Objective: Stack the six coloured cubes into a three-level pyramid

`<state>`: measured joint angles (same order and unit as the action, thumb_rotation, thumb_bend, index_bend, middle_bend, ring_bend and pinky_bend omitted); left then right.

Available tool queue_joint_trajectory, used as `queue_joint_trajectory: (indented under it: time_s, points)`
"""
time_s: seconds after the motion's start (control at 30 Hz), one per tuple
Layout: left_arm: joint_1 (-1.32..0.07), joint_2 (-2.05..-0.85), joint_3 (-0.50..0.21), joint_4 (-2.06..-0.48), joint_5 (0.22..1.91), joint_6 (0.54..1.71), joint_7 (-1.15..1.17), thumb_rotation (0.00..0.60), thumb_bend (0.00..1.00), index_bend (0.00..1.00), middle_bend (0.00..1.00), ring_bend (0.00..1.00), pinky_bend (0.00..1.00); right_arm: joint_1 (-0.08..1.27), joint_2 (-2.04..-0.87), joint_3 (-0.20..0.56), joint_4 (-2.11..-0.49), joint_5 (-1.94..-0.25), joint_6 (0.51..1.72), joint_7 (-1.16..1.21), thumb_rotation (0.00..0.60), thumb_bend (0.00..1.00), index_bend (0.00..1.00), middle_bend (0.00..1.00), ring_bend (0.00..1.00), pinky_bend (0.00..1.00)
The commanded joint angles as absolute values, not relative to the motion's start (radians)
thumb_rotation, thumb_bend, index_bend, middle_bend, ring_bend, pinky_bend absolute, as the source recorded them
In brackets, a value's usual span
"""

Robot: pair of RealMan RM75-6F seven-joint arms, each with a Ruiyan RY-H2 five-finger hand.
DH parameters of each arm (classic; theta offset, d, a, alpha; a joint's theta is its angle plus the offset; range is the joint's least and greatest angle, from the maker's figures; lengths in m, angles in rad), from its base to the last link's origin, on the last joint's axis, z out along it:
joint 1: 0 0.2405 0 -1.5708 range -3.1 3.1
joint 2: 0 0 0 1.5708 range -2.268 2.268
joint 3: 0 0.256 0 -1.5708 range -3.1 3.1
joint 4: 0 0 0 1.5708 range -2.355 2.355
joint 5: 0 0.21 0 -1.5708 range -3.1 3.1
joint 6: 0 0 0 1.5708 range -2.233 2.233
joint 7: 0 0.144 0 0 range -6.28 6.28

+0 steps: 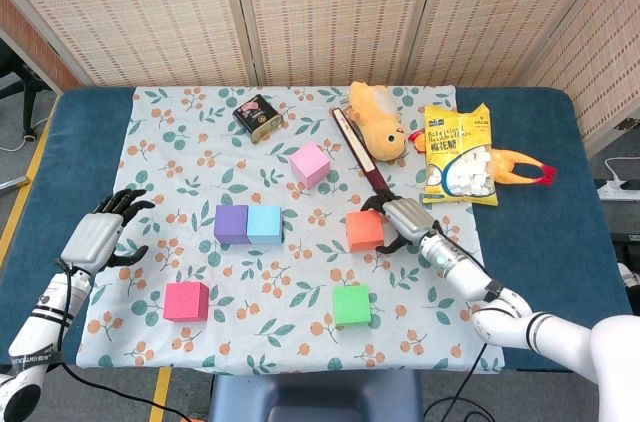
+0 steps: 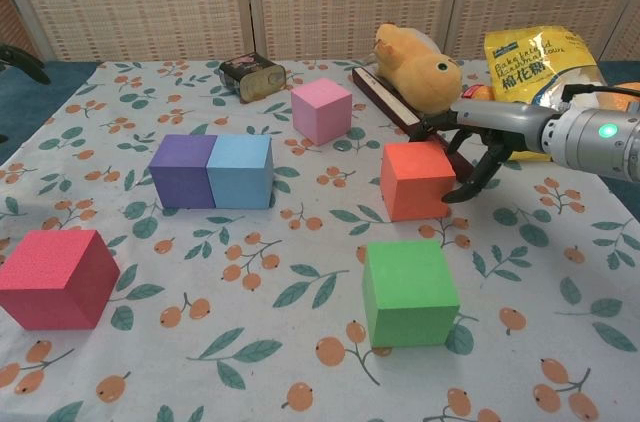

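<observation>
Orange cube (image 2: pixel 416 180) sits flat mid-cloth, edges roughly square to the table, no long axis. Right hand (image 2: pixel 478 138) has fingers spread around its right side, touching it; whether it's gripping, can't tell. Head view alone shows the whole left hand (image 1: pixel 101 232), fingers apart, holding nothing, at the cloth's left edge.

- left hand (image 1: pixel 100 235): ribbed silver-grey back plate, black segmented fingers.
- left forearm: white shell with black bands and small dark markings; a black cable runs alongside it.
- right hand (image 2: pixel 487 135): silver-grey back, black fingers.
- right wrist: smooth grey metallic cylinder with a small lit green light.
- right forearm: glossy white rounded shells, dark ring joints between them.
</observation>
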<state>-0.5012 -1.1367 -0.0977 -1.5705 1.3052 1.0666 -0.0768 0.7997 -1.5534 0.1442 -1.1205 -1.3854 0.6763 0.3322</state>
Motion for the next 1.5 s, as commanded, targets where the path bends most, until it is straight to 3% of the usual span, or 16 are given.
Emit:
queue_joint_trajectory:
  time_s: [0.03, 0.2, 0.33, 0.83, 1.0, 1.5]
  points:
    - [-0.501, -1.138, -0.099, -1.567, 1.311, 1.066, -0.085, 0.6, 0.32, 0.22, 0.08, 0.05, 0.13, 0.799, -1.563, 0.146, -1.111, -1.372, 0.679, 0.32, 0.6, 0.0, 0.3, 0.2, 0.07, 0.23]
    - [-0.499, -1.141, -0.102, -1.561, 1.324, 1.071, -0.101, 0.6, 0.32, 0.22, 0.08, 0.05, 0.13, 0.799, -1.588, 0.166, -1.104, -1.347, 0.707, 0.308, 0.6, 0.08, 0.46, 0.36, 0.18, 0.28]
    - [-0.494, -1.141, -0.103, -1.557, 1.332, 1.079, -0.105, 0.6, 0.32, 0.22, 0.08, 0.05, 0.13, 0.8, -1.577, 0.182, -1.136, -1.334, 0.718, 0.312, 0.6, 0.11, 0.52, 0.42, 0.25, 0.31]
    - [-0.483, -1.126, -0.108, -1.576, 1.353, 1.109, -0.081, 0.6, 0.32, 0.22, 0.08, 0.05, 0.13, 0.892, -1.6, 0.26, -1.192, -1.216, 0.639, 0.236, 0.6, 0.11, 0.51, 0.42, 0.25, 0.31]
    - [-0.48, -1.13, -0.104, -1.573, 1.362, 1.109, -0.088, 0.6, 0.32, 0.22, 0.08, 0.05, 0.13, 0.96, -1.648, 0.284, -1.148, -1.143, 0.581, 0.165, 0.6, 0.11, 0.5, 0.42, 0.25, 0.31]
    - [-0.477, -1.133, -0.102, -1.558, 1.378, 1.109, -0.112, 0.6, 0.31, 0.22, 0.08, 0.05, 0.13, 1.025, -1.76, 0.298, -1.04, -1.038, 0.565, 0.086, 0.6, 0.11, 0.49, 0.42, 0.25, 0.31]
